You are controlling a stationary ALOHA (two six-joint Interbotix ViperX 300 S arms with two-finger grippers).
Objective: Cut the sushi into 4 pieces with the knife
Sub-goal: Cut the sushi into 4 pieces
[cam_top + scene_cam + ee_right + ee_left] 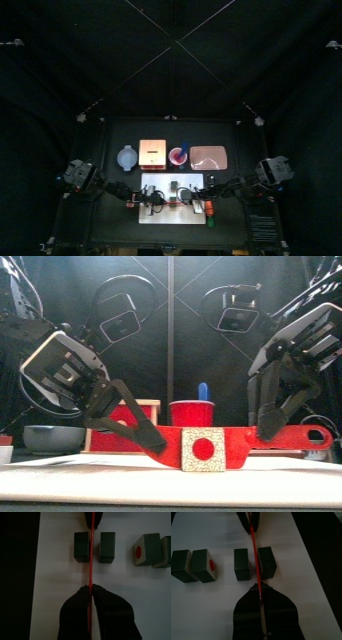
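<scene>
Mid-frame, red knife (254,552) is clamped by left gripper (258,588) & right gripper (90,588). Sushi (242,563) is split in 4 pcs; task is judged near done.

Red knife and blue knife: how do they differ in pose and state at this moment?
The red knife lies level over the white board; the blue knife stands upright in the red cup. The left gripper and right gripper clamp the red knife's ends; no gripper holds the blue knife. The red knife's blade sits between two sushi pieces; the blue knife is back behind the board. Both are toy knives.
</scene>
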